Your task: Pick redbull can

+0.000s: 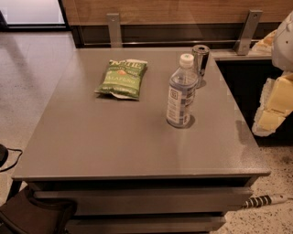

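At right frame edge, beside counter (pixel 114 146): arm's pale yellow end effector (pixel 274 107) hangs low, off surface; cannot tell whether open or closed. Redbull can (pixel 200 59) upright near far right corner, just behind water bottle (pixel 181 91). Green chip bag (pixel 122 78) lies flat to left. Speckled floor (pixel 27 68), wood wall (pixel 160 9) behind.

The green chip bag (pixel 122 78) bears white lettering: a brand word across its top that looks like "Kettle", and "JALAPEÑO" on a band below. The bottle (pixel 181 93) has a pale label with a dark square mark and small print, too fine to read. The can (pixel 200 58) shows no legible text. The gripper (pixel 274 109) hangs at the right edge, beside the table (pixel 114 146).
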`<state>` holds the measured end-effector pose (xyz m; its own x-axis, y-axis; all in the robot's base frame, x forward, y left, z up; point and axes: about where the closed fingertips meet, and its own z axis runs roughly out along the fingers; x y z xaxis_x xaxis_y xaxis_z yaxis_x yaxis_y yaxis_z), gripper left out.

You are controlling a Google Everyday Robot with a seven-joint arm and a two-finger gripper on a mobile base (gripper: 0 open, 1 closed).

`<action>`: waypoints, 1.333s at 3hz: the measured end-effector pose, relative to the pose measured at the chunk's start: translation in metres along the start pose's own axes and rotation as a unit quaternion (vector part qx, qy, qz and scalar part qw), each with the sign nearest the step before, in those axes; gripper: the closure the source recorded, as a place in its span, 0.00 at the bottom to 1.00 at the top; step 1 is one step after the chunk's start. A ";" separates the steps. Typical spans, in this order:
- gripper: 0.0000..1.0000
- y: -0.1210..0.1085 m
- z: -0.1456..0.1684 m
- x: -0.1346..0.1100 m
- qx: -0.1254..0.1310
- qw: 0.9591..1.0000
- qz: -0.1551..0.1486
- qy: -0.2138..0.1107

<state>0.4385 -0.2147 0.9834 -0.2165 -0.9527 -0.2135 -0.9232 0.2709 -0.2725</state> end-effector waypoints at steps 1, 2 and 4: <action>0.00 -0.002 -0.001 0.001 0.004 1.000 0.002 0.000; 0.00 -0.012 -0.001 0.004 0.018 1.000 0.013 -0.003; 0.00 -0.080 0.039 0.038 0.113 0.977 0.141 -0.109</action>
<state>0.5167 -0.2670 0.9611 -0.3568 -0.7905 -0.4978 -0.7375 0.5655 -0.3693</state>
